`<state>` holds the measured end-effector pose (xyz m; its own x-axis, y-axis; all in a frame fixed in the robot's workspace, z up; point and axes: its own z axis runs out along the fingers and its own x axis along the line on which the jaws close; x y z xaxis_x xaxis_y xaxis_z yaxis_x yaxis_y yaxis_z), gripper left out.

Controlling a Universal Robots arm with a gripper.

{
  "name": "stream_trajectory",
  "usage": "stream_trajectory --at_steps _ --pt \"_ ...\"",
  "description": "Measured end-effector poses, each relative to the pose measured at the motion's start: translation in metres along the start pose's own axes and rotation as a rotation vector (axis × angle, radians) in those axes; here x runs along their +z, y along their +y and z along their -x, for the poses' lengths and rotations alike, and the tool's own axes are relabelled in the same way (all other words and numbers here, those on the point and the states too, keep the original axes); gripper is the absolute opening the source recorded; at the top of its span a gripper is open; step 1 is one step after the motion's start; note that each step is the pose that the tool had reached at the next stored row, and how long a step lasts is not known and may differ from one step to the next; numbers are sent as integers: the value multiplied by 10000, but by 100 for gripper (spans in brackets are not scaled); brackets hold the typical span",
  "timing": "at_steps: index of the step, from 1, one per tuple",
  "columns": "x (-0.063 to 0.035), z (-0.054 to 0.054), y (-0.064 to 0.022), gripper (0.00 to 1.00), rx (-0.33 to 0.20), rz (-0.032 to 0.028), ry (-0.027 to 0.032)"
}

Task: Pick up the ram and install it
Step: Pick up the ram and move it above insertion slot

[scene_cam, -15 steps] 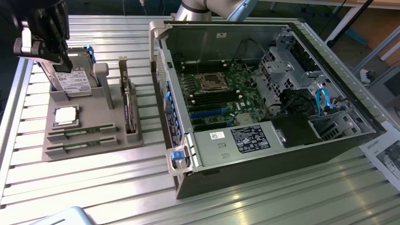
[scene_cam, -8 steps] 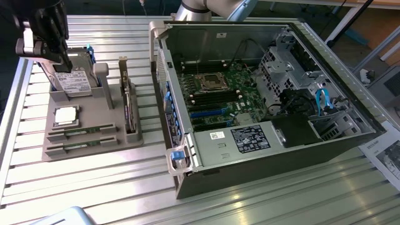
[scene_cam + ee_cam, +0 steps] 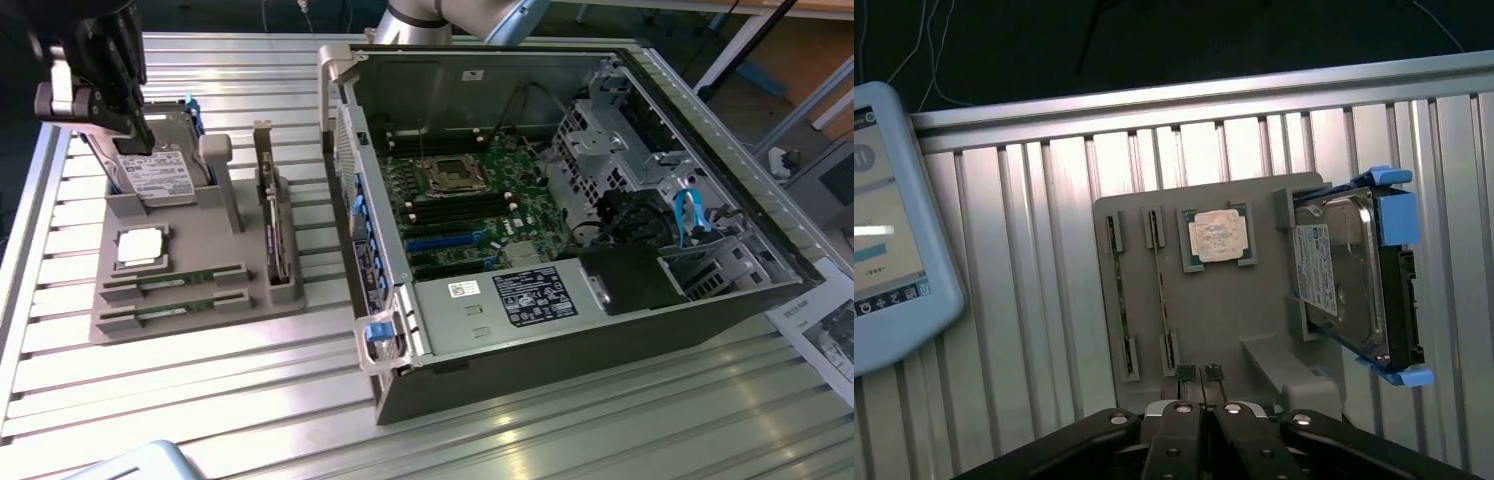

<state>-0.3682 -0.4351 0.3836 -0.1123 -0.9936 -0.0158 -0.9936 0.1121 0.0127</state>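
Observation:
Two ram sticks stand on edge in slots of the grey holder; in the exterior view the ram sits at the holder's front. My gripper is shut with nothing between its fingers. It hovers high above the holder's middle, still apart from the ram. In the exterior view the gripper hangs at the top left. The open computer case lies to the exterior view's right with its motherboard and memory slots exposed.
The holder also carries a square silver CPU, a hard drive with blue rails and an upright dark expansion card. A pale blue tablet lies beside the holder. A printed sheet lies right of the case.

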Motion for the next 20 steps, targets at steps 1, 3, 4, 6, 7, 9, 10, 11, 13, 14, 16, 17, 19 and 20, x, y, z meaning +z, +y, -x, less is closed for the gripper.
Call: stream_trajectory --at_steps 1,3,4,6,7,9,10,11,13,14,16,17,19,20 --pt "3 -4 -1 10 0 -3 -3" --pt "5 -27 -3 10 0 0 0" --pt "7 -36 -4 10 -1 0 -1" --pt "13 -69 -8 10 0 0 0" --pt "19 -76 -9 10 0 0 -1" --pt "34 -87 -10 10 0 0 0" --pt "41 -92 -11 10 0 0 0" --pt "48 -97 -12 10 0 0 1" --pt "81 -115 -14 10 0 0 0" --pt "92 -119 -14 10 0 0 0" --pt "117 -131 -15 10 0 0 0" --pt "134 -139 -16 10 0 0 0" --pt "167 -153 -18 10 0 0 0" --pt "184 -160 -19 10 0 0 0"
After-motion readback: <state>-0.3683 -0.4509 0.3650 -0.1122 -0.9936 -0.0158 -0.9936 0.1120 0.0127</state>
